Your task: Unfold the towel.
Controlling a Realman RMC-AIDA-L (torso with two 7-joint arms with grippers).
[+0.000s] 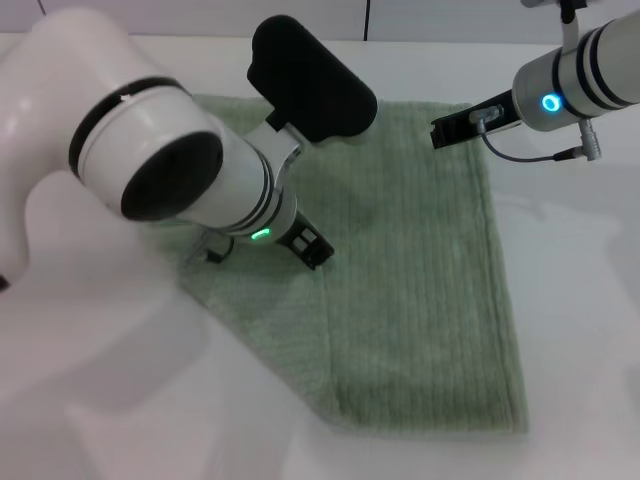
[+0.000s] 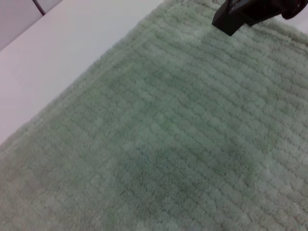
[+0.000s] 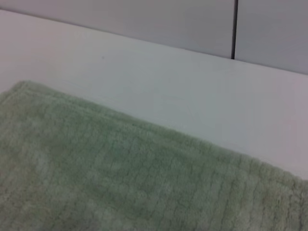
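Note:
The pale sage-green towel (image 1: 410,290) lies flat on the white table, with a straight crease or layer edge running front to back near its left side. It also shows in the left wrist view (image 2: 159,144) and the right wrist view (image 3: 110,183). My left gripper (image 1: 262,250) is low over the towel's left part, its two dark fingertips (image 1: 312,247) spread apart on the cloth and holding nothing. My right gripper (image 1: 455,128) hovers at the towel's far right corner. It also shows in the left wrist view (image 2: 240,14).
The white table (image 1: 580,300) runs around the towel on all sides. A wall with a dark vertical seam (image 3: 234,29) stands behind the table. My bulky left arm (image 1: 150,170) hides the towel's far left part.

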